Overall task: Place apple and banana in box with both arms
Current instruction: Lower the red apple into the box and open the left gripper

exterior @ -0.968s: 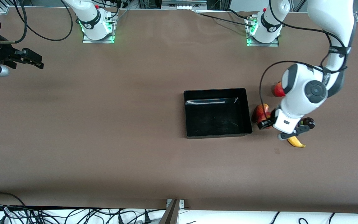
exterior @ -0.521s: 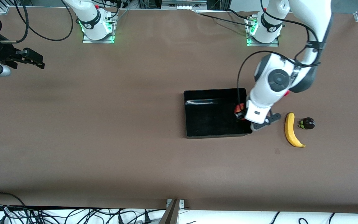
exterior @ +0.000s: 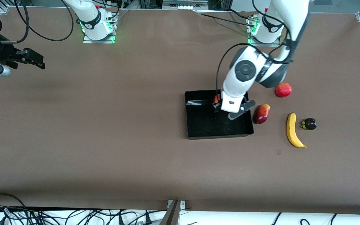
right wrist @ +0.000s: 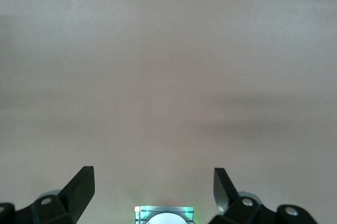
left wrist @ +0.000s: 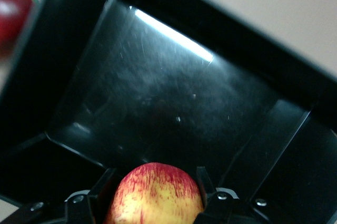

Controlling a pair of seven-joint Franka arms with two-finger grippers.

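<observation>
1. The brown worktop (exterior: 105,131) carries everything; both arm bases stand along its edge farthest from the front camera.
2. The right arm waits at its own end of the worktop, its right gripper (right wrist: 152,184) over bare surface with jaws spread wide and nothing between them.
3. The left arm reaches over the box (exterior: 198,132), a shallow glossy black tray with nothing yet resting on its floor.
4. The left gripper (left wrist: 154,192) hangs over the box's interior, jaws closed on the apple (left wrist: 155,195), which is above the tray floor and not yet set down.
5. The banana (exterior: 292,130) lies untouched on the worktop, toward the left arm's end, apart from the box.
6. An oblong dark-red-and-yellow fruit (exterior: 261,113) sits just beside the box wall; a round red fruit (exterior: 283,90) lies farther from the front camera than the banana; a small dark purple fruit (exterior: 309,124) sits just beside the banana.
7. By my reading, roughly a third is done: the apple needs releasing, and the banana's whole pick and placement remains.
</observation>
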